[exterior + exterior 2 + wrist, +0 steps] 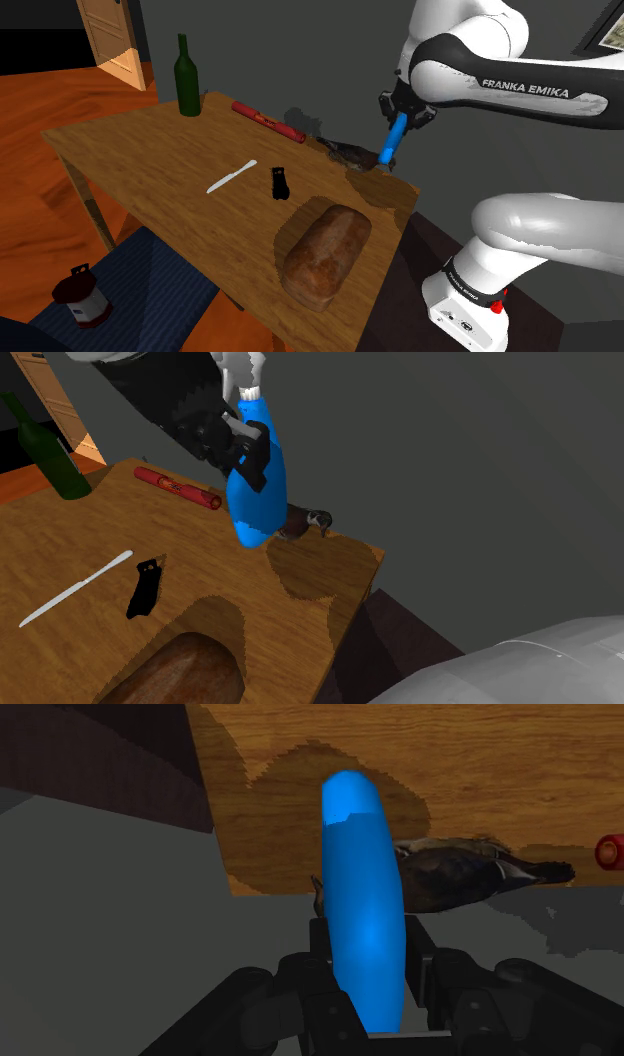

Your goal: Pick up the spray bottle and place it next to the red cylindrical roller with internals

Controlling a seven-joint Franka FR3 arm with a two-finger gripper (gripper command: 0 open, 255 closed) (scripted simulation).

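Note:
My gripper (402, 117) is shut on a blue spray bottle (392, 140), which hangs tilted just above the wooden table's (150, 150) corner nearest the arm. In the second exterior view the gripper (248, 450) clasps the bottle (258, 487) around its upper body, below the white cap. The wrist view has both fingers (418, 949) pressed on the bottle's (362, 894) sides. The red cylindrical roller (267, 119) lies at the table's far edge, up and to the shoulder view's left of the bottle; it also shows as the roller (178, 489) and the roller's end (610, 851).
A dark bird-like object (350, 153) lies between roller and bottle. A green glass bottle (186, 75) stands at the far corner. A knife (231, 176), a small black object (279, 184) and a bread loaf (327, 252) lie mid-table. A red and white can (82, 297) sits on the floor.

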